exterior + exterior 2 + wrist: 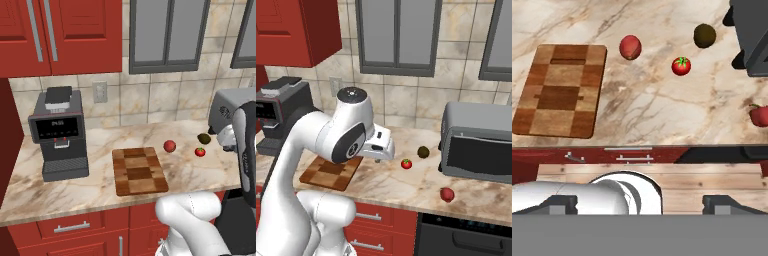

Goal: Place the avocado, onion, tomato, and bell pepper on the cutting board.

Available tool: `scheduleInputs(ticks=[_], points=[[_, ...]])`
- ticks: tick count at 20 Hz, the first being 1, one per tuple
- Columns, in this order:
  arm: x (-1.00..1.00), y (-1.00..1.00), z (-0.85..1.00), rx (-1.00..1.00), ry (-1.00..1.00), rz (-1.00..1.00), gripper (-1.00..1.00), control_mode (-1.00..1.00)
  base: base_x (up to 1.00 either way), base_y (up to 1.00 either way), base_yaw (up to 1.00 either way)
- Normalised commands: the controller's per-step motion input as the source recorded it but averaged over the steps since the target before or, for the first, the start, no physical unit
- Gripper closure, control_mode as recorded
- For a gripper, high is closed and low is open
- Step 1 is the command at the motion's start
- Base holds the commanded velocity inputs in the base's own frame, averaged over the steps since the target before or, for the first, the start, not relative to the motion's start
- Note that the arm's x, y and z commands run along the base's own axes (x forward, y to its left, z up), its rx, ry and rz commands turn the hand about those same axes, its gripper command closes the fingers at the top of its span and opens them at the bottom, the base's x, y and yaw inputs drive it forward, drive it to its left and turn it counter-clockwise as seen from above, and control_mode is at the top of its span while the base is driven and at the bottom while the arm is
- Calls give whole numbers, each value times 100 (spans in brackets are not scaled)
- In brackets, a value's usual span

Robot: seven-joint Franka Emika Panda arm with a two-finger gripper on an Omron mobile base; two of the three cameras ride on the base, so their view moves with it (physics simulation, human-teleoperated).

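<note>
Cutting board (559, 90) bare, nothing placed yet. Avocado (704, 35), tomato (681, 66), reddish round item (630, 47), red pepper (759, 115) all on worktop (662, 110). Tool (640, 204) fingers wide apart, holds nothing.

Evenly and brightly lit throughout, flat rendered light with no evident source. Soft faint shadows only beneath the toaster oven (478, 147) and coffee machine (59, 132). No glare on the marble tabletop (657, 110). Sharp across all views; no blur, no edge distortion.
</note>
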Motion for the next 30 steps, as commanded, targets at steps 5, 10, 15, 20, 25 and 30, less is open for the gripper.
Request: scheduleInputs(ticks=[5,10,15,20,25,30], points=[[-11,-76,0,0,3,-3,-100,-100,0,0,0],[0,-62,0,0,9,-3,-100,-100,0,0,0],[9,-40,-9,-4,9,-3,-100,-100,0,0,0],[13,-29,-18,-7,0,0,-100,-100,0,0,0],[13,-20,-26,-7,0,0,-100,-100,0,0,0],[12,-20,-28,-7,0,0,-100,-100,0,0,0]])
